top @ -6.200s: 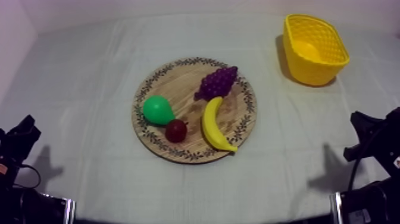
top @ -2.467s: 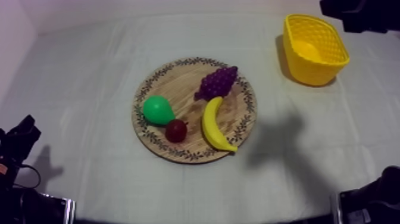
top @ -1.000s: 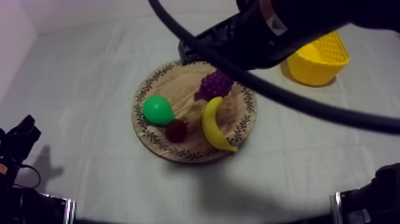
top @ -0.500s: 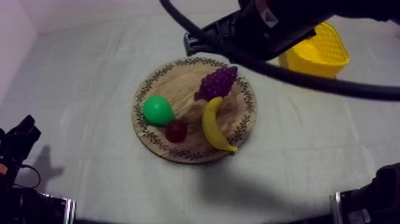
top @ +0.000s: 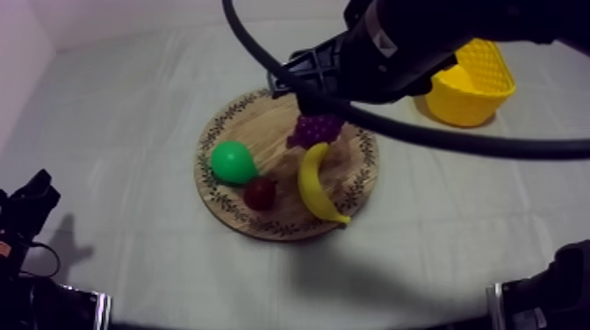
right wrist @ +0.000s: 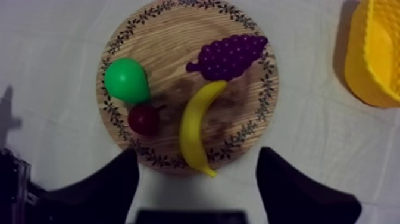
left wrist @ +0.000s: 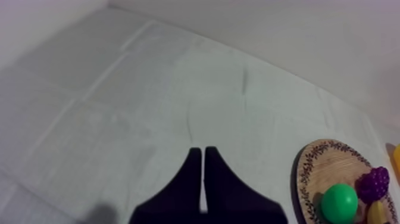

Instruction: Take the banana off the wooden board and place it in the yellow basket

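Note:
The yellow banana lies on the near right part of the round wooden board, curved, just below the grapes. My right arm reaches in from the upper right and hangs above the board's far side. In the right wrist view my right gripper is open, its fingers spread wide and high above the banana, touching nothing. The yellow basket stands at the far right. My left gripper is shut on nothing, a narrow wedge over bare cloth.
A green pear and a small red fruit lie on the board left of the banana. The basket is just right of the board. My left arm rests at the table's near left corner.
My right arm has swung in from the far right and now hangs over the board's far side, covering the top of the grapes. The fruit and left arm have not moved.

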Robot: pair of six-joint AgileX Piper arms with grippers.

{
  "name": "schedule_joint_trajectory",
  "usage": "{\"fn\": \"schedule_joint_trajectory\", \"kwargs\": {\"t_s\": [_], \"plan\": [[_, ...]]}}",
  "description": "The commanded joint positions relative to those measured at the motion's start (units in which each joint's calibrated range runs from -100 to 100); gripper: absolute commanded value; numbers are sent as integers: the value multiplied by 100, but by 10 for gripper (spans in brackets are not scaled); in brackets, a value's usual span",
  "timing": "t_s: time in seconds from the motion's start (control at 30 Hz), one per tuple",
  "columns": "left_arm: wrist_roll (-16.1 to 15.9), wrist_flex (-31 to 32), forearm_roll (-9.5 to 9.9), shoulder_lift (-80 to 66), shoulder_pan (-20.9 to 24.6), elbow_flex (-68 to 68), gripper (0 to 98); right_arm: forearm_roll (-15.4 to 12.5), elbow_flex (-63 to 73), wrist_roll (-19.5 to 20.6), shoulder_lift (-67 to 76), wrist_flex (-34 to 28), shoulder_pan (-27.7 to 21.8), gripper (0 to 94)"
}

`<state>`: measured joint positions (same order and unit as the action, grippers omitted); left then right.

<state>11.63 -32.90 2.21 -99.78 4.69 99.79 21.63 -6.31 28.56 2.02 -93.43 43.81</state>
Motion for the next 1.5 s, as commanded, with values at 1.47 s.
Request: {"fn": "schedule_joint_trajectory", "kwargs": {"t_s": [1.47], "plan": [[-1,0,-3,-5,-2,-1,1,-802,-150,-189,-3024,1570,-550,652]]}}
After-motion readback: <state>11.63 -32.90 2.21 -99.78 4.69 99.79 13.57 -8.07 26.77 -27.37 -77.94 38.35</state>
